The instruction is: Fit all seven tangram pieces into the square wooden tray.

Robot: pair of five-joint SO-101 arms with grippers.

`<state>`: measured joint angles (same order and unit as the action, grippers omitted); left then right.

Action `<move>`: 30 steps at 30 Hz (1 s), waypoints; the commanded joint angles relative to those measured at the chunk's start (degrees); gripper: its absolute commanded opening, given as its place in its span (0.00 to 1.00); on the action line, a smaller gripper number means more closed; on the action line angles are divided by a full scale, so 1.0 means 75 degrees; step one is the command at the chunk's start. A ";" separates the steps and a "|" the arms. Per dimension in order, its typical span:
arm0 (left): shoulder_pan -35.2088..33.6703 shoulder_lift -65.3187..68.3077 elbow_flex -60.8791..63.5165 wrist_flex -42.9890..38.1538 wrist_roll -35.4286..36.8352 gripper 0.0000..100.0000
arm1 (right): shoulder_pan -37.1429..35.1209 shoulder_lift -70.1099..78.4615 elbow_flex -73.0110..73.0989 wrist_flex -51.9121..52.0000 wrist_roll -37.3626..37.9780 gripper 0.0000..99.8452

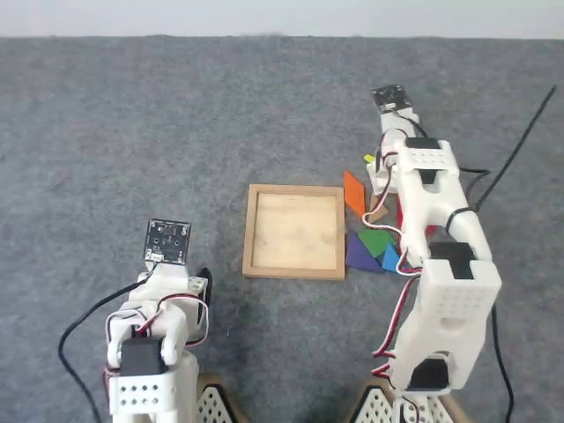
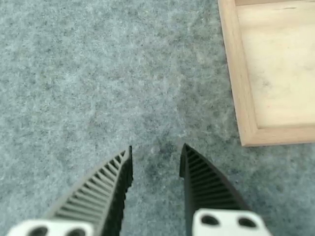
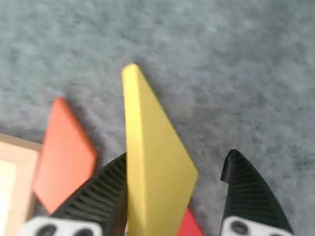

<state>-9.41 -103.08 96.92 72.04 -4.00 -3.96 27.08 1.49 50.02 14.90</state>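
The right pincer (image 3: 177, 157) sits released astride the yellow piece (image 3: 150, 167), one jaw touching it, just beside the orange piece (image 3: 64, 147). This looks like the first pick. Next it must close, lift and carry to the empty tray (image 1: 295, 271). The left pincer (image 2: 156, 152) gapes over the bare surface (image 2: 74, 73)

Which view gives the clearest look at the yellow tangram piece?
The right wrist view: the yellow piece lies close up between the fingers of the right gripper, its edges plain. The high view shows a yellow sliver beside that arm. The left wrist view faces a corner of the tray and carpet.
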 commanded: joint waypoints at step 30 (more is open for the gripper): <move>0.0012 -0.0211 -0.0064 0.0070 -0.0047 0.15 | -0.2596 -0.4425 0.1993 0.0451 -0.0774 0.01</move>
<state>-9.41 -103.08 96.92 72.04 -4.00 -16.35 2.73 9.49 57.93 12.79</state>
